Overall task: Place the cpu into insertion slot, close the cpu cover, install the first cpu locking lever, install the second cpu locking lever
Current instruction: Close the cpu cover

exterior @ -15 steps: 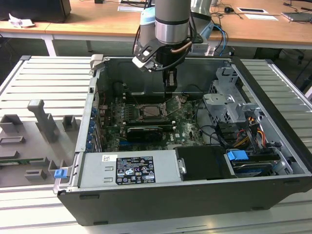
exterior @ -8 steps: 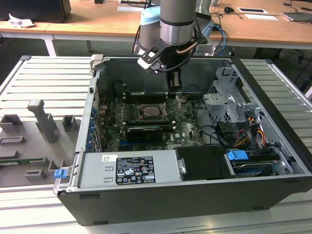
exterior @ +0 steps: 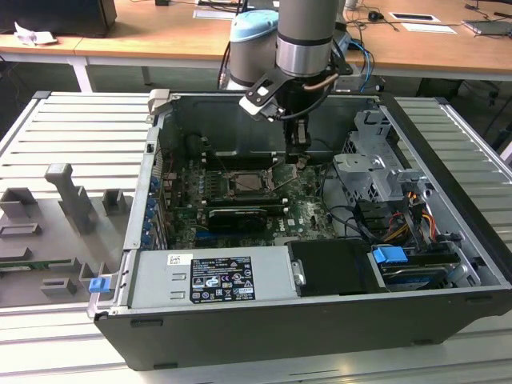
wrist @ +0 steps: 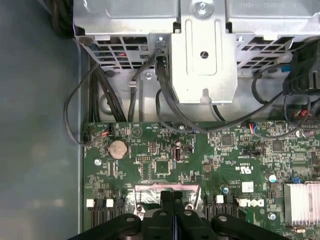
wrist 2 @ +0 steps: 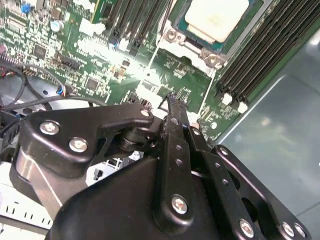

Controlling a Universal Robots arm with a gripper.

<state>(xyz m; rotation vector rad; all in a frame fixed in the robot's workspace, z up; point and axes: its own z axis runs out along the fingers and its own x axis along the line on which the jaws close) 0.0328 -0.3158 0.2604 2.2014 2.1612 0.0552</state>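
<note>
**Closed claw just beside the loaded socket**

The arm reaches down into an open computer case (exterior: 320,336) that lies on a slatted metal counter (exterior: 72,136). The claw (exterior: 298,160) hangs low over the green circuit board (exterior: 308,210). Its two black fingers are pressed together along their length, and nothing can be seen between them.

In the exterior view the socket (exterior: 250,182) is just beside the claw, on the exterior view's left of it. A grey power supply box (exterior: 208,276) sits well in front of both, along the near wall of the case.

In the second wrist view the claw (wrist 2: 172,99) points at the board, with its tips close to the surface; whether they touch it cannot be told. A short way beyond the tips, the cpu (wrist 2: 217,17) lies in the socket with its pale face up. A silver metal frame rings it, and this appears to be the cover (wrist 2: 195,46) lying flat, though the angle leaves that unsure. Long black memory slots (wrist 2: 260,55) run alongside.

In the first wrist view the claw (wrist: 172,194) is right against a shiny metal edge (wrist: 150,190). Past it are a round coin battery (wrist: 118,148) and a metal drive cage (wrist: 205,50) with dark cables looping down.
</note>
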